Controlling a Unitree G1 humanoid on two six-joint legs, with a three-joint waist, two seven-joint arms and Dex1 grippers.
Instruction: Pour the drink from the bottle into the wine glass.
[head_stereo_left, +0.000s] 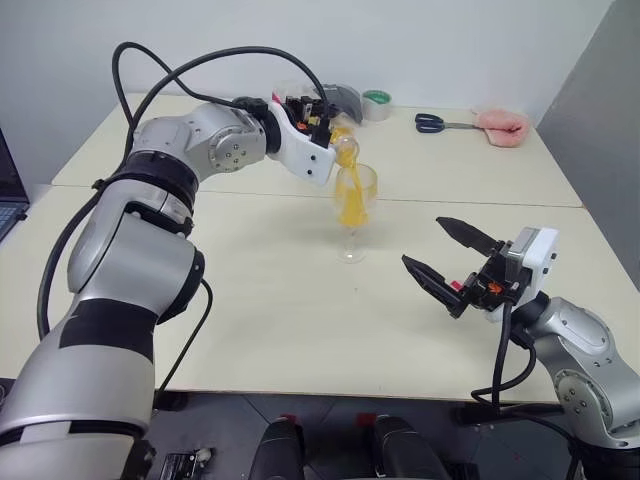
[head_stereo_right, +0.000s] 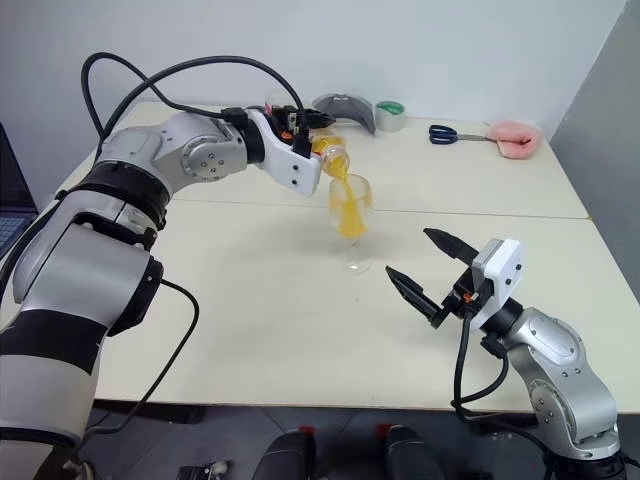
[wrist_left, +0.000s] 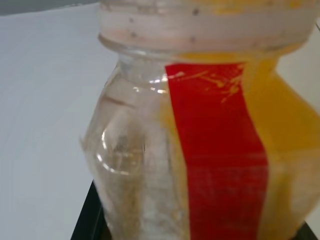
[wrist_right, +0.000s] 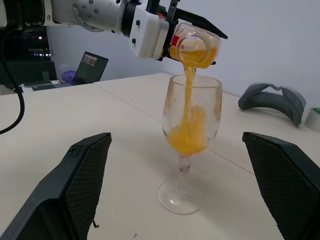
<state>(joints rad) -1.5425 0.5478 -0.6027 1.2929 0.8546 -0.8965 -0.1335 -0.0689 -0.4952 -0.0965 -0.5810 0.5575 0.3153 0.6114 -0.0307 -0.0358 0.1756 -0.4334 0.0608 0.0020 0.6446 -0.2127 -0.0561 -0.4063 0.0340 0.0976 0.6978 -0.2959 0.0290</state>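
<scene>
The left claw (head_stereo_right: 318, 140), clamped round the light, slippery plastic bottle (wrist_right: 195, 47), tips the drink (wrist_right: 189, 135) into the fragile, top-heavy wine glass (wrist_right: 189, 145) standing mid-desk (head_stereo_left: 250, 320); the right claw (head_stereo_left: 450, 255) gapes nearby.

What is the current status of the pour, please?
Left gripper shut on bottle, tipped over wine glass. Drink streaming in. Right gripper open, clear. Nothing in the way.

Two pale cream tables (head_stereo_left: 250, 300) pushed together, seam running across between them; plain white wall (head_stereo_left: 400, 50) behind, grey panel (head_stereo_left: 600, 110) at the right; open laptop (wrist_right: 90, 67) on a far desk; dark floor (head_stereo_left: 330, 410) below the near table edge; even, soft light
</scene>
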